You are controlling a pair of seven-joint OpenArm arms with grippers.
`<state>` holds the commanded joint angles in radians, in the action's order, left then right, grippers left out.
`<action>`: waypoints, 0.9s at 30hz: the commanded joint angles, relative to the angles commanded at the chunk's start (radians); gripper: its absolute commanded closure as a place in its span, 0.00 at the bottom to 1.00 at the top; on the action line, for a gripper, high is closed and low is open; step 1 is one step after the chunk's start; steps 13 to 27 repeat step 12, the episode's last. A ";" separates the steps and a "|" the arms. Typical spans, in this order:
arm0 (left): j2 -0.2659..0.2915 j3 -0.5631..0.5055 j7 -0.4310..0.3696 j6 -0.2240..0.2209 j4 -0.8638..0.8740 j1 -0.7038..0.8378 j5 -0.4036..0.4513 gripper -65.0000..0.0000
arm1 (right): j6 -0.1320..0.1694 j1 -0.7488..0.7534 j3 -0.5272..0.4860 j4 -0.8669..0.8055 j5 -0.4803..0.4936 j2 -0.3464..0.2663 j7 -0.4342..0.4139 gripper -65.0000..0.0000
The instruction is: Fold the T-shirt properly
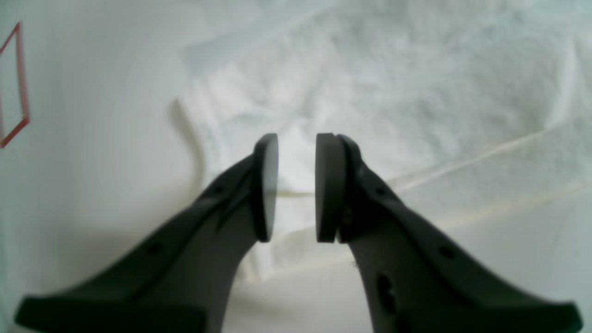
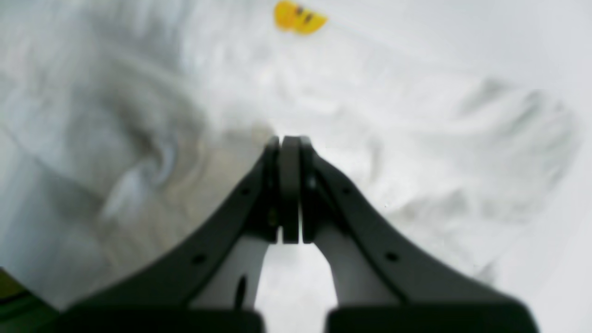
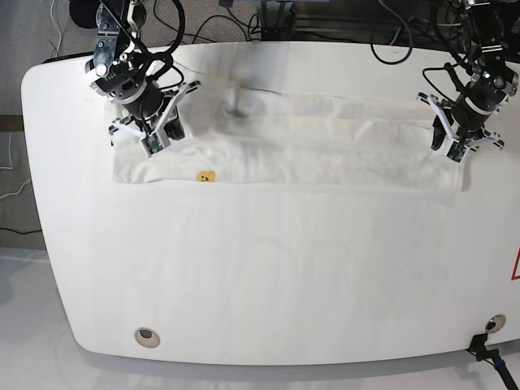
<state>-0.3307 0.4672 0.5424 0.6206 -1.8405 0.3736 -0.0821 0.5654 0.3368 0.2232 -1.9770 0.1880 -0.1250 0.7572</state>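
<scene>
The T-shirt (image 3: 325, 150) lies plain white side up, folded into a long band across the far half of the table. A small yellow print (image 3: 205, 175) shows near its left end, and also in the right wrist view (image 2: 298, 17). My right gripper (image 3: 154, 142) hangs over the band's left end. In its wrist view it (image 2: 289, 185) is shut, with no cloth visible between the pads, above blurred cloth (image 2: 370, 115). My left gripper (image 3: 457, 150) is over the band's right end. In its wrist view it (image 1: 297, 185) is open with a narrow gap, just above the cloth (image 1: 370, 83).
The white table (image 3: 268, 276) extends toward the front. A red tape mark (image 3: 515, 266) sits at its right edge and shows in the left wrist view (image 1: 14, 88). Cables (image 3: 390, 49) lie along the back edge. A round hole (image 3: 146, 335) is at the front left.
</scene>
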 joint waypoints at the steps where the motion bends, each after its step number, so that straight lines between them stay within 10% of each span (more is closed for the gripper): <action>1: 0.003 0.023 0.000 0.000 0.000 0.000 0.000 0.79 | 0.000 0.000 0.000 0.000 0.000 0.002 0.000 1.00; 27: -0.003 0.106 0.000 0.000 0.015 -0.002 0.003 0.79 | -0.006 -0.046 -0.003 0.002 -0.003 0.003 0.000 1.00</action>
